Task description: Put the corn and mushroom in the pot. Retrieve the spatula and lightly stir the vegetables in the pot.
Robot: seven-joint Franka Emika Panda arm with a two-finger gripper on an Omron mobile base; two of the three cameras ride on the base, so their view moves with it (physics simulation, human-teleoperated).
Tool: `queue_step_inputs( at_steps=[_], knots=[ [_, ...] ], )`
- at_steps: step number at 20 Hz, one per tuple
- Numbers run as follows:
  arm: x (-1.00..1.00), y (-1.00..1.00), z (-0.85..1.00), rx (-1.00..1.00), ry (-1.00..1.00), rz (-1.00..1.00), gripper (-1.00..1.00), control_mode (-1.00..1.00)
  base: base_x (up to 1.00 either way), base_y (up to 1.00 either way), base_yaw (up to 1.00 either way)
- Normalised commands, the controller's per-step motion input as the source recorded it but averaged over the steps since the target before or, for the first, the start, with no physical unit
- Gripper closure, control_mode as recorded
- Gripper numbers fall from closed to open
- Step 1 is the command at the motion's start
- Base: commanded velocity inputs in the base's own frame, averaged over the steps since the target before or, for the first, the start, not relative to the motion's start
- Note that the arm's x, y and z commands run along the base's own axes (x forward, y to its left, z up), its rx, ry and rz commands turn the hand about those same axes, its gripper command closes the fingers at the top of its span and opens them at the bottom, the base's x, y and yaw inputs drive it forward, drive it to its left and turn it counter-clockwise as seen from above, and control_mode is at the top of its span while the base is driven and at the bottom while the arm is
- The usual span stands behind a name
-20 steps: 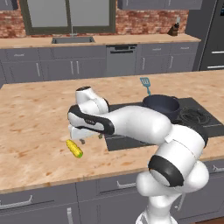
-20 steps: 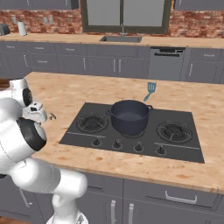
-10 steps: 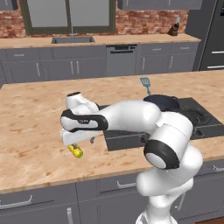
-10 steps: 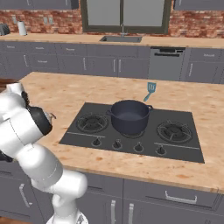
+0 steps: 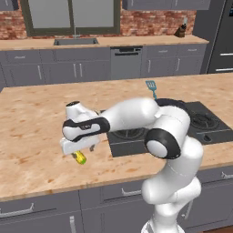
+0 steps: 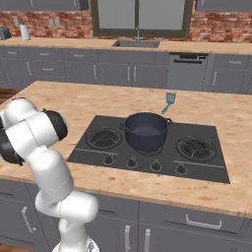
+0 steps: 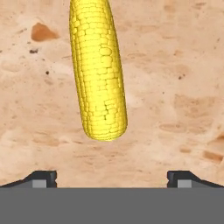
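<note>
The yellow corn [image 7: 98,65] lies on the counter just ahead of my open gripper [image 7: 112,177], between the lines of its two fingertips [image 7: 43,178]. In the left base view the gripper [image 5: 80,152] hangs low over the corn [image 5: 81,158], whose green tip peeks out below the hand. The dark blue-grey pot [image 6: 145,130] stands on the middle of the stove, far to the gripper's right. Past the stove, the teal spatula [image 6: 169,101] lies on the counter, and it shows again as the spatula [image 5: 151,86] beyond my arm. The mushroom is hidden.
The black stove top [image 6: 197,147] with its knobs fills the counter to the right of the corn. Bare wooden counter [image 5: 32,118] surrounds the hand. The counter's front edge [image 5: 41,191] runs close below the corn.
The hand has dropped lower and closed in on the corn, and the arm has folded further over it. The corn, pot and spatula have not moved.
</note>
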Motion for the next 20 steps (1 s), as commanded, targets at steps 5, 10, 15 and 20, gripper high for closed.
queue_step_inputs(
  at_steps=[5,10,15,20],
  knots=[
    [0.30,0.18,-0.31,0.00,0.00,0.03,-1.00,-1.00,0.00,0.00,0.00],
    [0.24,0.17,-0.27,0.00,-0.01,0.03,-1.00,-1.00,0.00,0.00,0.00],
    [0.16,0.06,-0.25,0.00,-0.04,0.06,-1.00,-1.00,0.00,0.00,0.00],
    [0.03,-0.07,-0.17,-0.01,-0.06,0.03,1.00,-1.00,0.00,0.00,0.00]
  ],
)
